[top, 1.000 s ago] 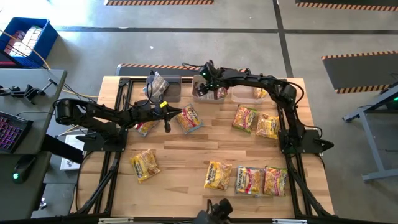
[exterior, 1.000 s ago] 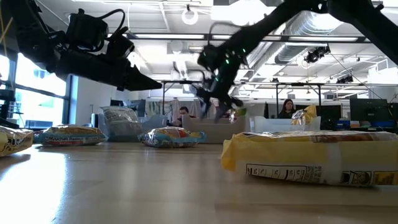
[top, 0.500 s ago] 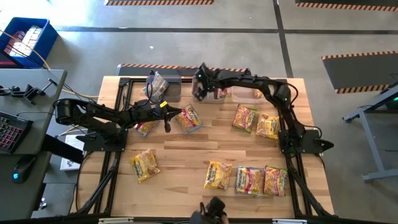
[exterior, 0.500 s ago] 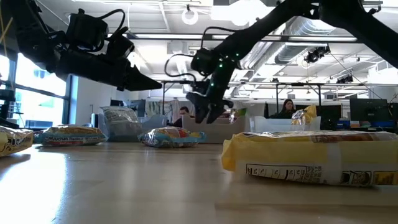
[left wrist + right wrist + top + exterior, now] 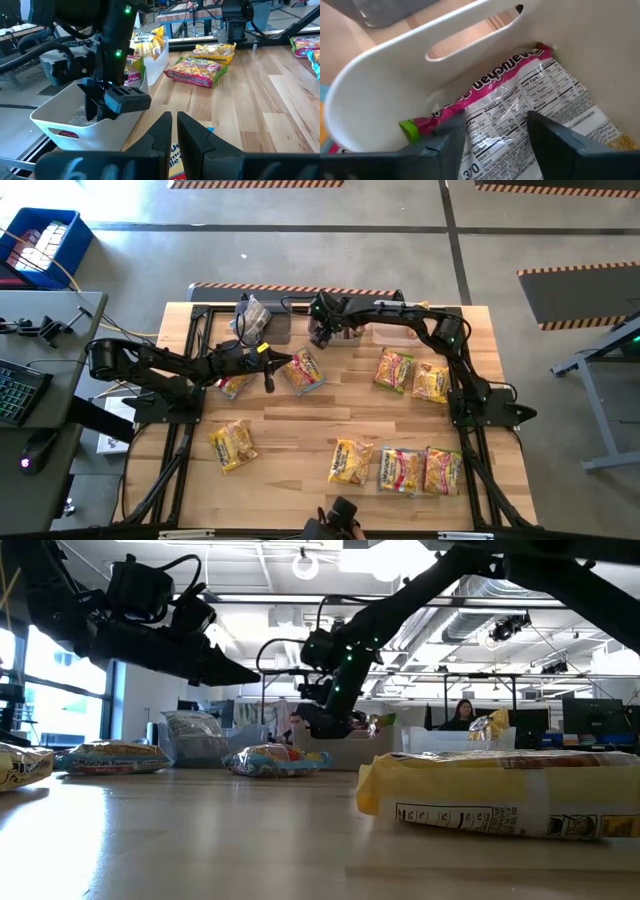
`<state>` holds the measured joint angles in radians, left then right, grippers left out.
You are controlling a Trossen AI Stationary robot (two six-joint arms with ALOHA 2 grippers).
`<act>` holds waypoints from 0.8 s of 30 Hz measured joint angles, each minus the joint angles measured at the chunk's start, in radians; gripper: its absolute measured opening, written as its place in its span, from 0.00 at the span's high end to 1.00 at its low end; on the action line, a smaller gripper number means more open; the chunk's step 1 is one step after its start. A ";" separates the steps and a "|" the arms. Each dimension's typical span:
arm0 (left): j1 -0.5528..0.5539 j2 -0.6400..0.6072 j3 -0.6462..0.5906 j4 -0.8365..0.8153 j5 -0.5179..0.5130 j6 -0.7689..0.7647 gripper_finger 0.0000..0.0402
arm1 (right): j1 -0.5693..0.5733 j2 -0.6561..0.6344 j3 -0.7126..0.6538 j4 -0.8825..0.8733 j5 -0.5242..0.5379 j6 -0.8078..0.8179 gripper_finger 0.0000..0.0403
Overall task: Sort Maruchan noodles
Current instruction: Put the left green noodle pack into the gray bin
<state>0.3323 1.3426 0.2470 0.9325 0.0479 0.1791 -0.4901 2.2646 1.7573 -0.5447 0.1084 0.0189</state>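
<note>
Reaching across the far edge of the desk (image 5: 300, 430) in the high view, the right gripper (image 5: 322, 332) hangs over the middle bin (image 5: 340, 332); the left gripper (image 5: 268, 372) sits beside a packet (image 5: 305, 370). Other packets (image 5: 400, 470) lie near and right.

Low view: the right gripper (image 5: 322, 720) dips at the bin (image 5: 345, 750).

Left wrist view: the left gripper (image 5: 172, 131) is clenched, empty, above a packet (image 5: 176, 162).

Right wrist view: the right gripper (image 5: 495, 137), fingers (image 5: 552, 137) parted, hovers over a pink-edged packet (image 5: 530, 115) lying in the bin (image 5: 395, 85), not grasping it.
</note>
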 joint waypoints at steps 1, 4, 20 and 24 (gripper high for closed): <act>0.000 0.000 0.000 0.000 0.000 0.001 0.95 | 0.000 0.000 0.000 0.002 0.001 0.000 0.56; 0.000 0.000 0.000 0.000 0.000 0.001 0.95 | 0.000 0.001 0.000 0.009 -0.008 -0.002 0.70; 0.000 0.000 0.000 0.000 0.001 0.001 0.95 | -0.001 0.010 0.218 -0.181 -0.019 -0.028 1.00; 0.000 0.000 0.000 0.000 0.001 0.001 0.95 | -0.001 0.009 0.327 -0.269 -0.015 -0.043 1.00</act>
<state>0.3322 1.3426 0.2470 0.9321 0.0490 0.1802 -0.4908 2.2736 2.0843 -0.8138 0.0929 -0.0237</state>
